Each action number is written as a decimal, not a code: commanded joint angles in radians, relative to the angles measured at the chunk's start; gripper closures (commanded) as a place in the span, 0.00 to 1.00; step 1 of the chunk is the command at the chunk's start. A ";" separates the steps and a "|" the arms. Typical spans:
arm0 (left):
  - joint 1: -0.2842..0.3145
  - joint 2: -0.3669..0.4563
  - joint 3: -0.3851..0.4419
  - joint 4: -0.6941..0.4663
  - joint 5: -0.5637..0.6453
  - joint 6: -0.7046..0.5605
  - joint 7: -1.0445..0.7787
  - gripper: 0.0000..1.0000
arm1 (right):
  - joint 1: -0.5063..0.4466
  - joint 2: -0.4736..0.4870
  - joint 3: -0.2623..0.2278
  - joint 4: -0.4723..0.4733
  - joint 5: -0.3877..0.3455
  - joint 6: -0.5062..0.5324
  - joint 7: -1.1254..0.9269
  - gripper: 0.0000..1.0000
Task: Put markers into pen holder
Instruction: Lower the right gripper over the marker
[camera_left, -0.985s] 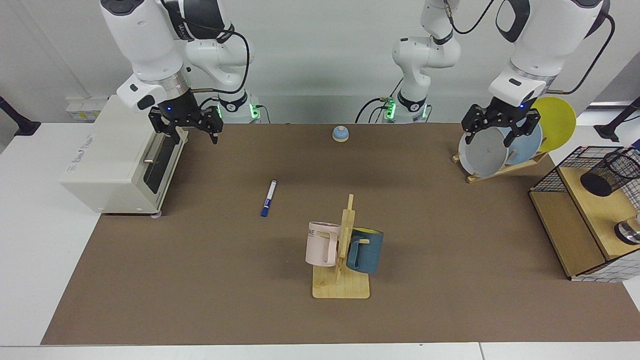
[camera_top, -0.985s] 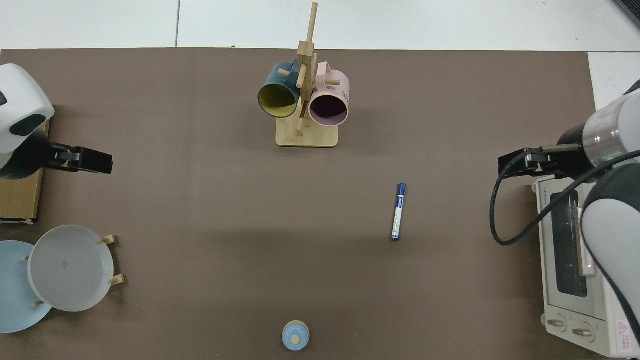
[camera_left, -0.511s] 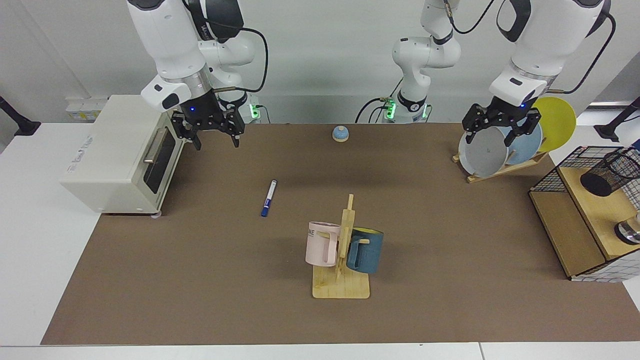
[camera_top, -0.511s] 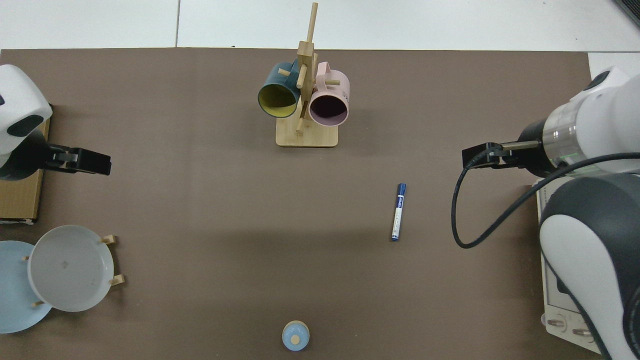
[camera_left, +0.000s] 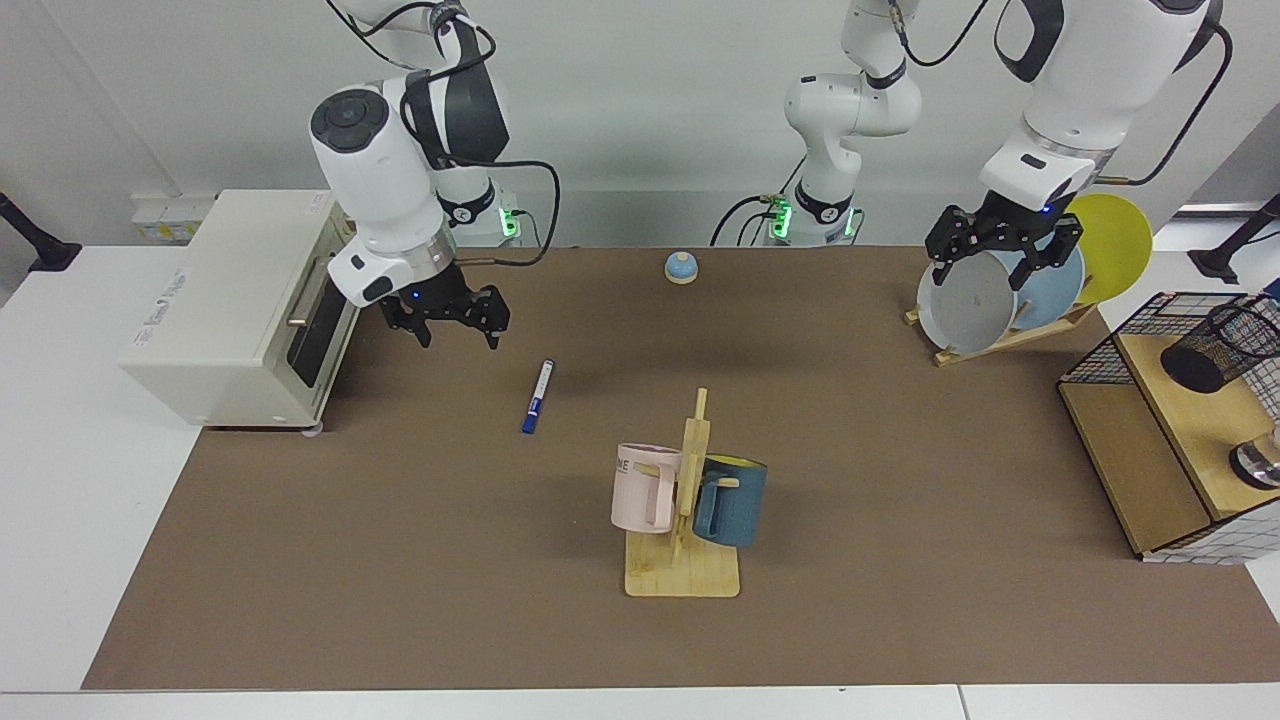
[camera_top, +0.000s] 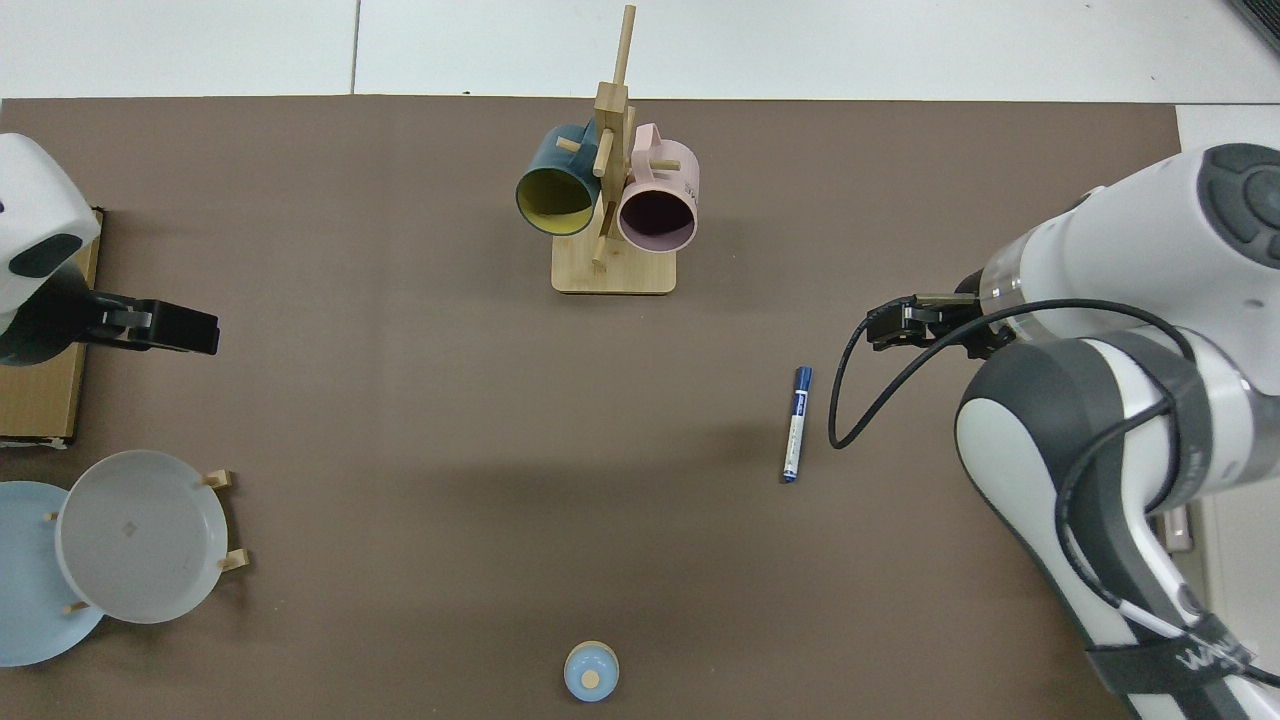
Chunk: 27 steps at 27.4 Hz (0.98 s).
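The marker (camera_left: 537, 397) lies flat on the bench (camera_left: 420, 560), near our right claw (camera_left: 458, 335), below and to the camera side of it. We should turn that empty, spread claw across the barrel and close at mid-length. Since a second ago it has swung over from the toaster (camera_left: 230, 305). Our left claw (camera_left: 1000, 262), open and empty, waits by the plates (camera_left: 965, 305); the holder (camera_left: 1220, 345) is beyond it.

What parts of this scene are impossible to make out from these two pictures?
- Pen holder: facing view, cut off by the picture's edge; out of the top view.
- Toaster oven: top view, covered by the right arm.
- Right gripper: top view, its fingers partly hidden under its own cable.
- Marker: label too small.
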 joint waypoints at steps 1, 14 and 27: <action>0.001 -0.029 0.004 -0.030 0.000 -0.009 0.012 0.00 | 0.006 0.002 -0.002 -0.099 0.013 0.114 0.032 0.00; 0.001 -0.029 0.009 -0.030 0.000 -0.015 0.017 0.00 | 0.051 0.080 -0.002 -0.170 0.013 0.225 0.124 0.00; 0.001 -0.029 0.010 -0.030 -0.002 -0.016 0.017 0.00 | 0.098 0.194 -0.005 -0.196 0.009 0.366 0.216 0.00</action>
